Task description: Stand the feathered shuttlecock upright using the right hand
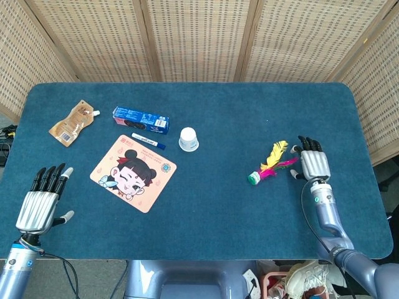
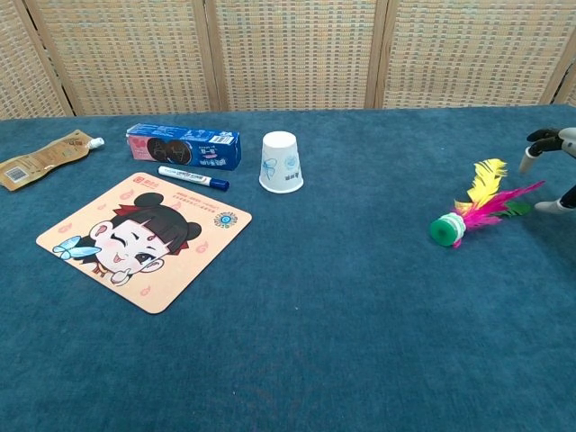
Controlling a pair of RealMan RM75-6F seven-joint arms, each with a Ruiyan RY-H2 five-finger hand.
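The feathered shuttlecock (image 1: 269,165) (image 2: 475,211) lies on its side on the blue table, green base toward the left, yellow and pink feathers pointing right and away. My right hand (image 1: 313,161) (image 2: 553,162) hovers just right of the feather tips, open, fingers spread, holding nothing; only its fingertips show at the chest view's right edge. My left hand (image 1: 42,199) stays open at the near left edge of the table, far from the shuttlecock.
A white paper cup (image 1: 189,139) stands upside down mid-table. Left of it lie a blue cookie box (image 1: 141,119), a marker (image 1: 148,141), a cartoon mat (image 1: 133,172) and a brown pouch (image 1: 73,123). Wicker screens stand behind the table.
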